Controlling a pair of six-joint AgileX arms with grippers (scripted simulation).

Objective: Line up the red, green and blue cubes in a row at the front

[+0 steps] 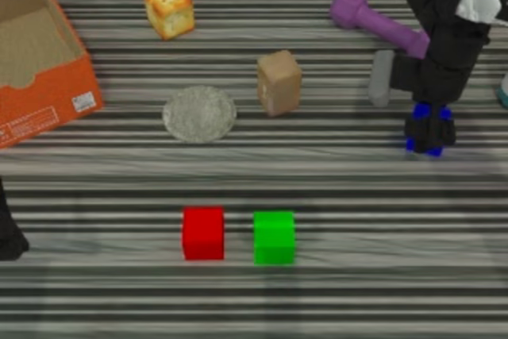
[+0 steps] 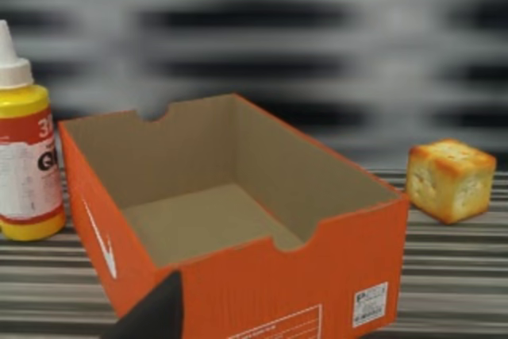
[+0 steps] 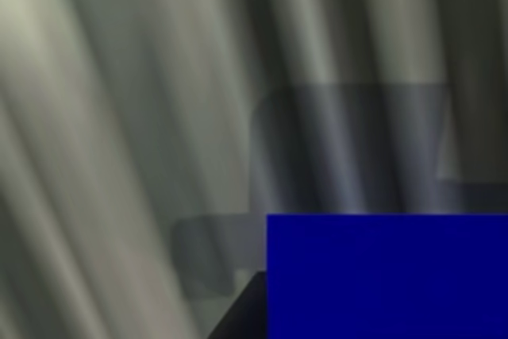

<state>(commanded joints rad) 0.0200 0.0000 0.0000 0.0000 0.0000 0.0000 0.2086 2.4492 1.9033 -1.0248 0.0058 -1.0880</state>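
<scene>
Overhead, my right gripper (image 1: 429, 134) is clamped on the blue cube (image 1: 429, 110), far right, well behind the red cube (image 1: 203, 233) and green cube (image 1: 274, 236); I should set it squarely right of green on the striped table (image 1: 381, 275). My left gripper (image 1: 9, 236) sits parked at the left edge; its wrist view faces an orange box (image 2: 238, 220), and I cannot tell its fingers' state. Right wrist: blue fills the lower right of the view.

A grey-and-black striped table (image 1: 357, 291) fills the view.
</scene>
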